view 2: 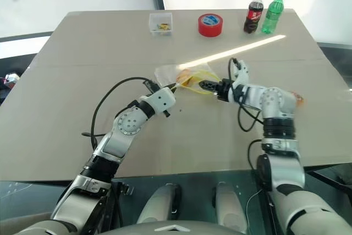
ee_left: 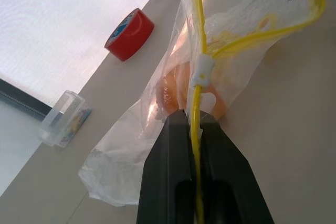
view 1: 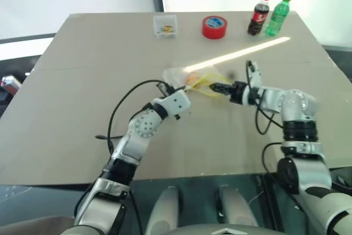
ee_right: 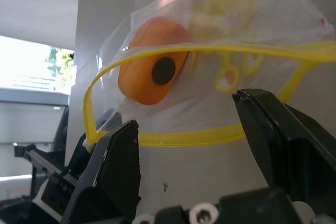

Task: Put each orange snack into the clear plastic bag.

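Left end effector (ee_left: 193, 129) reaching forward and to the right across the bench (view 1: 82, 70), roughly level, fingers pressed together on the yellow strip of the clear plastic bag (ee_left: 157, 124), holding its mouth up. Right end effector (ee_right: 189, 145) angled slightly downward toward the left, facing the bag's opening, fingers spread wide with nothing between them, just short of the yellow rim. One orange snack (ee_right: 149, 59) sitting inside the bag, seen through the film, near the middle of the bench between the two arms. Second snack not identifiable. Along the far edge: small clear box (view 1: 164, 26), red tape roll (view 1: 214, 27), cola bottle (view 1: 259, 15) and green bottle (view 1: 278, 14), well apart from the bag.
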Controlling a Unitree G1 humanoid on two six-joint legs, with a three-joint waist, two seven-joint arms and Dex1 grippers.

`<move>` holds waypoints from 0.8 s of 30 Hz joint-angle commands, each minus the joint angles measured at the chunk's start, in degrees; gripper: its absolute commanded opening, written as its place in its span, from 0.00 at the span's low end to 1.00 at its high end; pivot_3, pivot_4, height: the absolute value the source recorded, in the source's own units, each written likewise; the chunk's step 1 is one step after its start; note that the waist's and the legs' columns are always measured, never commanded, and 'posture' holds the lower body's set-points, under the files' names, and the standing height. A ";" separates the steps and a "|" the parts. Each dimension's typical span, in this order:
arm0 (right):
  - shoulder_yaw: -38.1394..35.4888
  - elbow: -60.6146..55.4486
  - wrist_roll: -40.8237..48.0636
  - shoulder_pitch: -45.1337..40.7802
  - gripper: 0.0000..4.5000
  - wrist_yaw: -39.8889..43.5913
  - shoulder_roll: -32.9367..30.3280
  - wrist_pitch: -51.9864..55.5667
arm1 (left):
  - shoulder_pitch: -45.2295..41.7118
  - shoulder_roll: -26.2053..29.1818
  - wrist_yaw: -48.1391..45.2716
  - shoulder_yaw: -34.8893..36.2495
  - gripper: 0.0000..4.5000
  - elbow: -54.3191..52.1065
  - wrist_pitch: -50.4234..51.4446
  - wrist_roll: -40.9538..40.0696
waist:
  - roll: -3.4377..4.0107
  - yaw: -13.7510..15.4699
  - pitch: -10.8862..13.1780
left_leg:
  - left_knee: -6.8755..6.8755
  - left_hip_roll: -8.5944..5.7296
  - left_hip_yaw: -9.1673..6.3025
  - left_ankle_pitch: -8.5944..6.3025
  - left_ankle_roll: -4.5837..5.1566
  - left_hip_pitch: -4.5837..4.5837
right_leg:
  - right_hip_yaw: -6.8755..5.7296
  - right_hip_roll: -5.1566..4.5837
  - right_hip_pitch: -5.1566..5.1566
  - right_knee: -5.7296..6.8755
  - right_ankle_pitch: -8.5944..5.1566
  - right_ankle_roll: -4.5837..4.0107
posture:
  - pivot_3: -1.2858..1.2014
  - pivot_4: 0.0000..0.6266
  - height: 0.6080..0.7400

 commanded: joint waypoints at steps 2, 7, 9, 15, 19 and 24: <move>3.19 -6.11 -4.31 4.77 0.74 16.91 -14.59 -12.01 | 0.26 -0.24 0.42 0.42 0.00 -1.33 0.25 -1.07 | 0.00 0.01 0.00 | 0.01 -0.01 0.02 0.00 0.00 -0.01 | 0.01 -0.02 0.01 -0.03 0.00 0.00 | 0.52 0.24 1.00; 7.48 0.71 -15.98 9.61 0.74 30.46 -29.16 -35.45 | 0.72 -0.28 0.08 0.15 0.00 -1.31 0.13 -1.23 | 0.01 -0.21 0.01 | -0.01 0.01 0.14 -0.01 0.02 0.06 | 0.07 -0.02 0.02 -0.07 -0.02 0.03 | 0.52 0.24 1.00; 9.04 4.77 -19.94 9.61 0.74 32.72 -31.67 -41.61 | 0.64 -0.33 -0.01 0.05 0.00 -1.07 -0.01 -1.30 | 0.00 -0.66 0.00 | -0.01 0.06 0.24 -0.01 0.02 0.15 | 0.15 0.02 0.02 -0.06 -0.02 0.03 | 0.52 0.24 1.00; 10.87 15.38 -25.51 7.54 0.74 37.17 -34.50 -46.88 | 0.34 -0.47 -0.21 -0.31 0.00 -0.51 -0.45 -1.34 | 0.01 -0.31 0.00 | 0.08 0.11 0.25 -0.01 0.02 0.13 | 0.20 0.10 0.02 -0.03 -0.01 0.02 | 0.52 0.24 1.00; 11.39 21.76 -28.98 5.83 0.74 38.58 -35.09 -51.71 | 0.23 -0.34 -0.24 -0.24 0.00 -0.35 -0.45 -1.34 | 0.01 -0.24 0.00 | 0.10 0.06 0.27 -0.01 0.02 0.11 | 0.24 0.02 0.02 -0.04 0.00 0.03 | 0.52 0.24 1.00; 11.71 29.47 -32.77 1.28 0.74 37.78 -34.18 -56.94 | 0.13 -0.29 -0.20 -0.27 0.00 -0.26 -0.35 -1.21 | 0.01 -0.21 0.00 | 0.09 0.06 0.27 -0.01 0.02 0.13 | 0.23 0.03 0.03 -0.04 0.00 0.02 | 0.52 0.24 1.00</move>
